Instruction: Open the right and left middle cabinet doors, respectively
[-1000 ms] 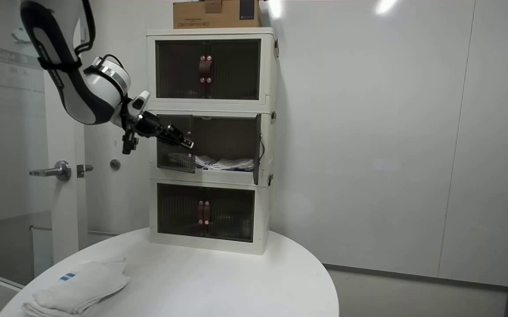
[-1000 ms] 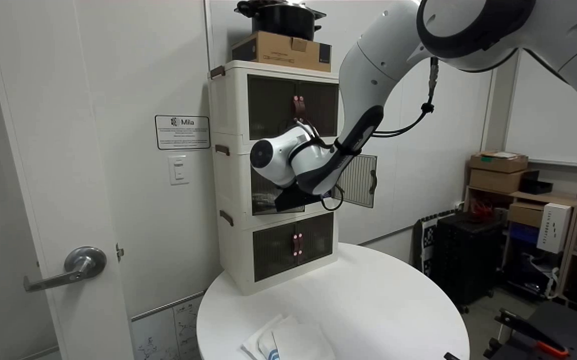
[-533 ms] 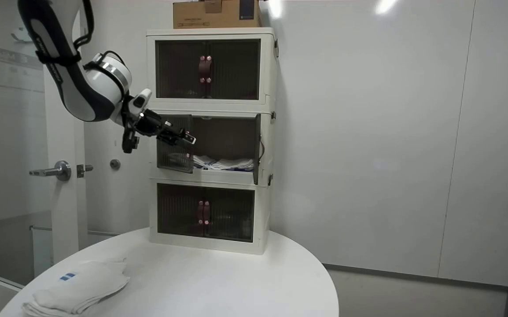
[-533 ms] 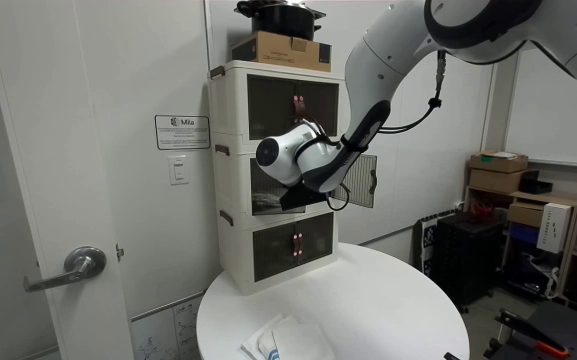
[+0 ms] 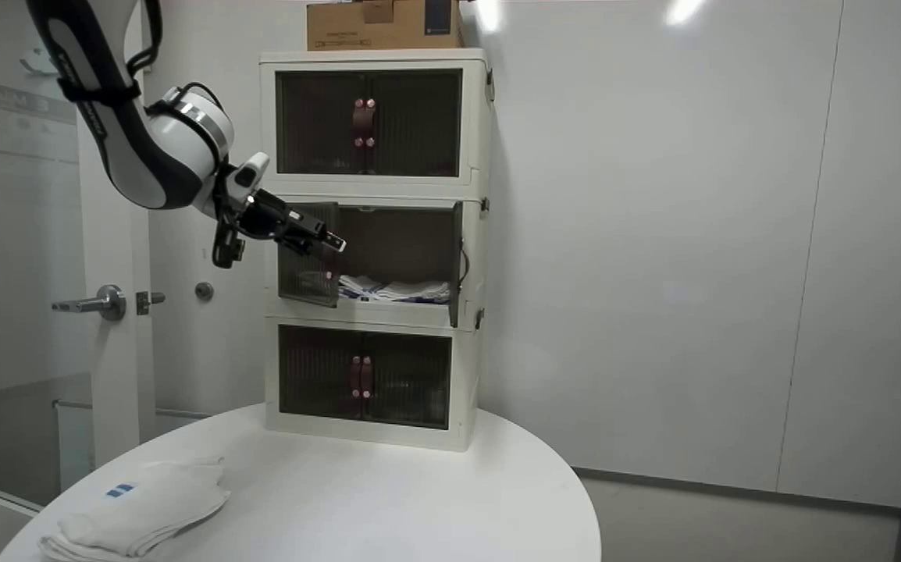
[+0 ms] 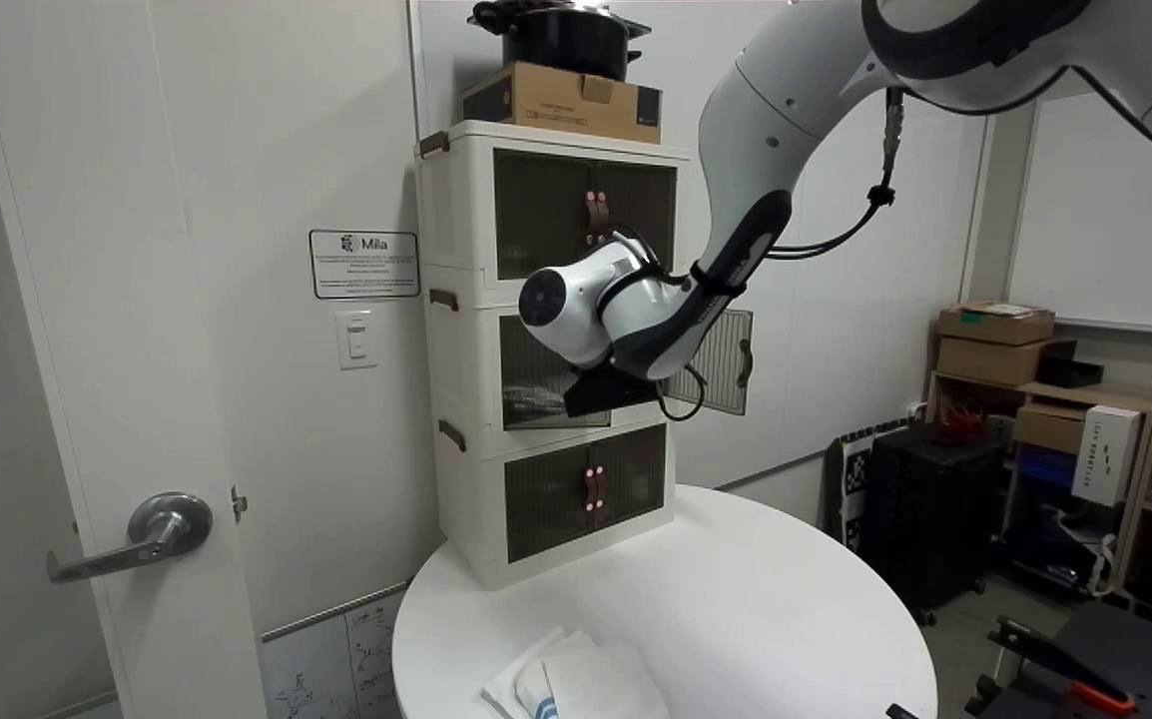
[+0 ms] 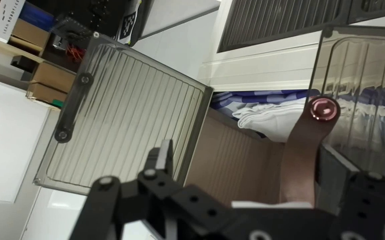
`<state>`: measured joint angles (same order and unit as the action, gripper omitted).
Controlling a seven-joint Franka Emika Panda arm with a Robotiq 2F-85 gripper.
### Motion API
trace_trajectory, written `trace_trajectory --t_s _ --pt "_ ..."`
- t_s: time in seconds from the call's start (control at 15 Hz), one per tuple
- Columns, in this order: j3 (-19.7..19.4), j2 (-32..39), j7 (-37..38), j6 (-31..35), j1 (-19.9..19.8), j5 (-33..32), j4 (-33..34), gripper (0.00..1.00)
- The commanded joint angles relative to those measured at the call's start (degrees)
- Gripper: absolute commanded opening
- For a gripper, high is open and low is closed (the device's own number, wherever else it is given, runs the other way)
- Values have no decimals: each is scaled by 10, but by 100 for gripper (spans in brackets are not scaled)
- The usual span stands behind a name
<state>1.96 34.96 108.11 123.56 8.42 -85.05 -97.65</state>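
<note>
The right middle cabinet door (image 5: 457,265) is swung wide, edge-on in an exterior view, with its ribbed panel (image 6: 721,352) showing in an exterior view. The left middle cabinet door (image 5: 304,279) stands part-way out from the cabinet front. In the wrist view the reddish strap handle (image 7: 299,163) of that left door (image 7: 372,80) runs between the spread jaws of my gripper (image 7: 246,145). One of its fingers (image 7: 337,176) is close against the strap's door side; contact cannot be made out. The far finger (image 7: 163,155) is well away from the strap.
White and blue cloths (image 7: 272,116) lie inside the middle compartment. Dark door pairs front the top tier (image 5: 411,125) and bottom tier (image 5: 411,382). A cardboard box (image 6: 576,105) and black pot (image 6: 566,45) sit on top. Folded cloths (image 5: 146,507) lie on the round table (image 5: 388,499).
The left middle door has swung slightly further out. My gripper has risen a little, and the arm has drawn slightly back from the cabinet. The right middle door has stayed put.
</note>
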Motion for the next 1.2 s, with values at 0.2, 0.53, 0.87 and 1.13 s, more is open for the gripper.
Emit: trace_trajectory --t_s 0.2,0.53,0.87,1.13 --pt "10 -29 6 -14 -3 17 -20 100" --pt "22 -28 -14 -42 8 55 3 100" --pt "32 -31 -15 -43 16 57 15 100" --pt "36 -33 -22 -34 19 53 20 100"
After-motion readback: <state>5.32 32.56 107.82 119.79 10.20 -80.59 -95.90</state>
